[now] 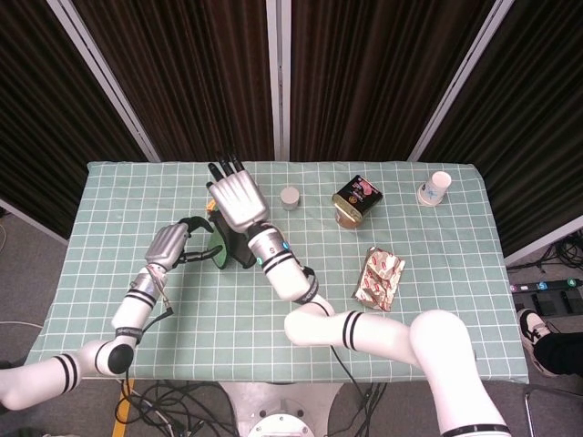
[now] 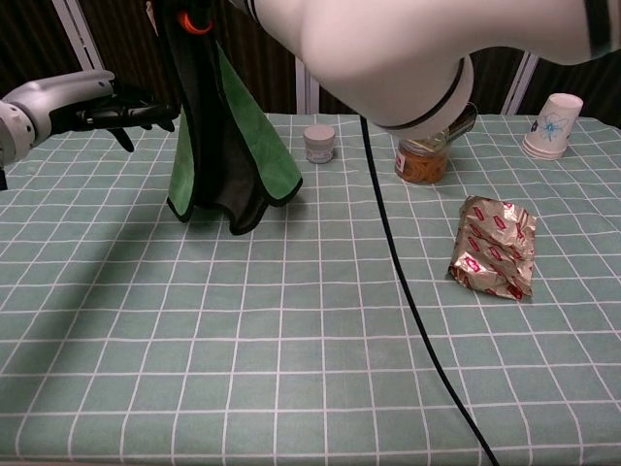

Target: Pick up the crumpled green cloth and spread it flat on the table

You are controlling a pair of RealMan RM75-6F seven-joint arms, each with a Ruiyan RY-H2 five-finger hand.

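Note:
The green cloth (image 2: pixel 239 148) with its dark underside hangs in long folds from my right hand (image 1: pixel 235 199), which grips its top edge high above the table. Its lowest tip sits at or just above the tabletop; in the head view the cloth (image 1: pixel 230 252) shows just below that hand. In the chest view only the bottom of the right hand (image 2: pixel 194 16) shows at the top edge. My left hand (image 2: pixel 89 101) is raised just left of the cloth, empty, its dark fingers (image 2: pixel 147 116) spread and pointing at the cloth's left edge. I cannot tell whether they touch it.
A small grey jar (image 2: pixel 318 144) stands right of the cloth. Further right are an opened tin can (image 2: pixel 425 148), a crinkled foil packet (image 2: pixel 495 245) and a paper cup (image 2: pixel 555 124). The checked green tablecloth (image 2: pixel 291 369) covers the table.

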